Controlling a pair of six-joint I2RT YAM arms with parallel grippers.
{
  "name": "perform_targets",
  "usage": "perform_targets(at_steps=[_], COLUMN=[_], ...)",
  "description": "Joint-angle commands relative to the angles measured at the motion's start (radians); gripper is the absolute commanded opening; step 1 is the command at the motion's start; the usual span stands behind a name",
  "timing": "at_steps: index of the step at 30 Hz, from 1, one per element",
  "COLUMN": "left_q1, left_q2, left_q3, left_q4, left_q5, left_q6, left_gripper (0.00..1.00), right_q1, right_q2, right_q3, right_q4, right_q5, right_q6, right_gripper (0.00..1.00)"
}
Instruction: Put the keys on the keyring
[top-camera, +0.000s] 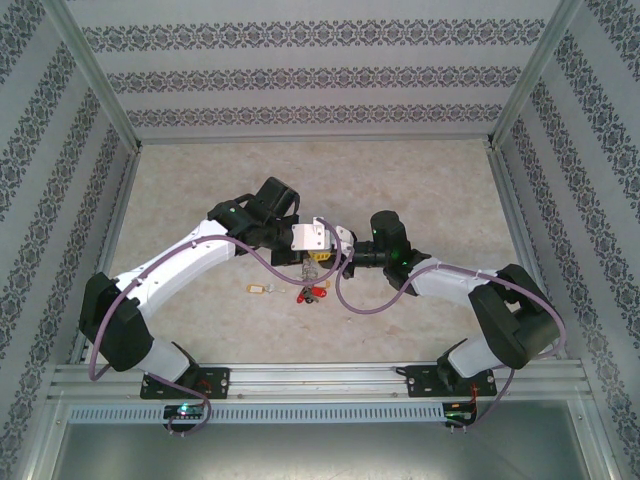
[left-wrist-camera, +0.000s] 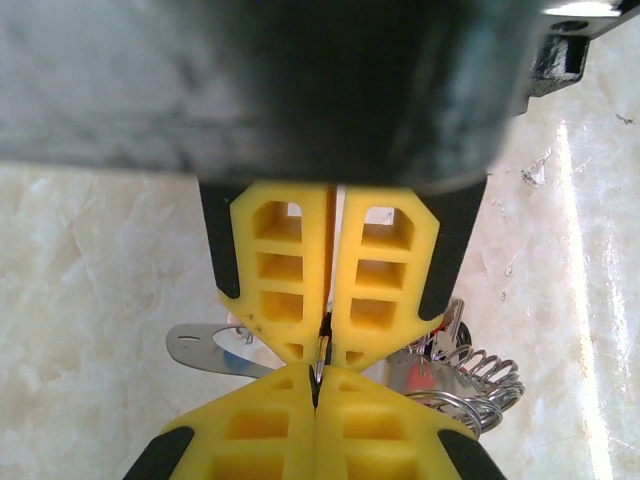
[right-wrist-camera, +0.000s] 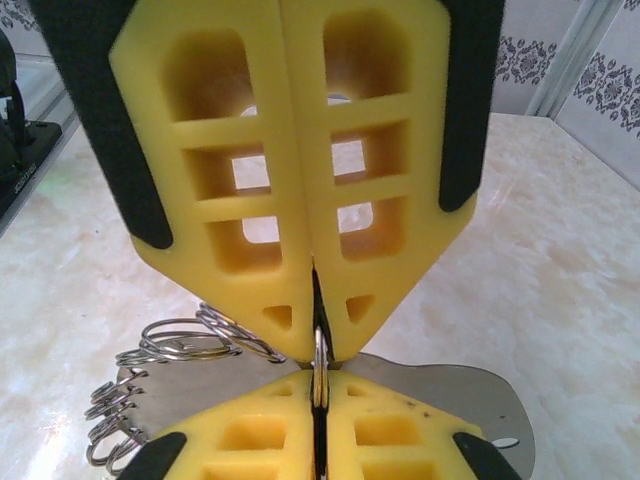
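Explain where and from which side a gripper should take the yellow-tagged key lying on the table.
Grip the yellow-tagged key across its narrow width, probably at the tag, coming straight down from above: it lies flat on the table, apart to the left of the other keys, its long axis running left-right.

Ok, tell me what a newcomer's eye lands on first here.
The left end effector and the right end effector meet tip to tip, both pinched shut on the thin keyring. A key bunch with coiled rings sits right beside the yellow fingers. A few tagged keys lie loose on the table near the arms.
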Motion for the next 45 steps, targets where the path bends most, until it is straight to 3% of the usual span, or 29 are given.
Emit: perform_targets(at_steps=[1,5,11,19,30,40,43,45], left_q1=[0.013,0.016,0.022,0.026,0.028,0.047,0.062,0.084], left_q2=[0.000,-0.014,-0.019,-0.022,-0.008,-0.022,-0.032,-0.037], left_q3=[0.002,-0.011,-0.015,-0.022,-0.019,-0.035,-0.046,-0.043], left_q4=[-0.035,-0.017,-0.018,-0.008,0.002,0.042,0.069,0.067], left_q5=[-0.015,-0.002,0.016,0.011,0.022,0.064,0.096,0.134], left_q6=[0.014,0.006,0.008,0.004,-0.003,-0.036,-0.060,-0.083], left_gripper=[0.00,0.00,0.00,0.00,0.00,0.00,0.00,0.15], right_q1=[0.008,0.008,0.008,0.007,0.008,0.010,0.013,0.011], right_q2=[-0.039,-0.050,-0.058,-0.063,-0.053,-0.020,-0.010,-0.006], right_q3=[0.014,-0.002,-0.006,-0.011,-0.002,0.019,0.005,-0.005], right_q4=[0.048,0.079,0.088,0.098,0.109,0.148,0.215,0.255], right_q5=[-0.025,-0.022,-0.032,-0.031,-0.034,-0.024,-0.011,0.002], right_q6=[0.007,0.016,0.019,0.029,0.042,0.084,0.121,0.144], right_gripper=[0.14,0.22,0.14,0.20,0.20,0.11,0.02,0.00])
